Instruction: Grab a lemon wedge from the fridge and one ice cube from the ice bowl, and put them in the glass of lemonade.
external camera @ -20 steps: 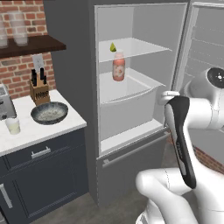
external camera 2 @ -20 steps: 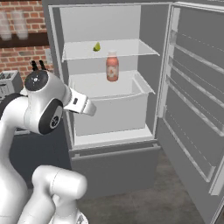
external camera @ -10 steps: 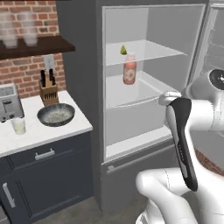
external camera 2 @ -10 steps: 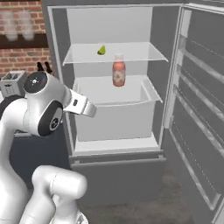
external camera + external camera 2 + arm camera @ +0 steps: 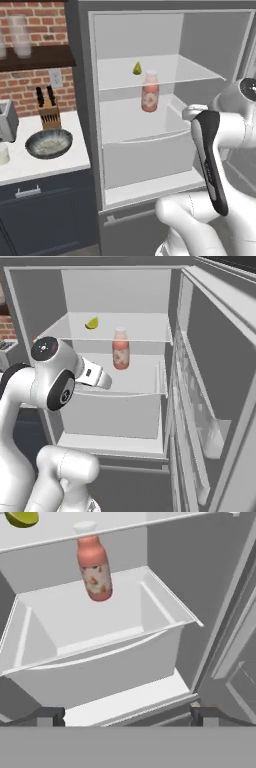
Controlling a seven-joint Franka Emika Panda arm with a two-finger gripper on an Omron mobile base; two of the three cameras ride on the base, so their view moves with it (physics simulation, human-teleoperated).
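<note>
The fridge (image 5: pixel 82 100) stands open in front of me. On its upper glass shelf lies the lemon wedge (image 5: pixel 137 68) (image 5: pixel 91 323), small and yellow-green, which also shows at the top left corner of the hand view (image 5: pixel 20 518). My gripper (image 5: pixel 127 716) is open and holds nothing. It hangs in front of the white drawer (image 5: pixel 100 657), below and to the right of the wedge. On the counter left of the fridge sit the dark ice bowl (image 5: pixel 49 143) and, at the picture's edge, the glass of lemonade (image 5: pixel 3 154).
A pinkish-red jar with a white lid (image 5: pixel 150 92) (image 5: pixel 94 567) stands above the drawer, right of the wedge. The fridge door (image 5: pixel 215 381) hangs open on the right. A knife block (image 5: pixel 47 107) and a toaster (image 5: pixel 6 120) stand behind the bowl.
The base has driven closer to the fridge, so the whole scene has shifted and the fridge looms larger. The arm keeps its pose and the gripper stays open.
</note>
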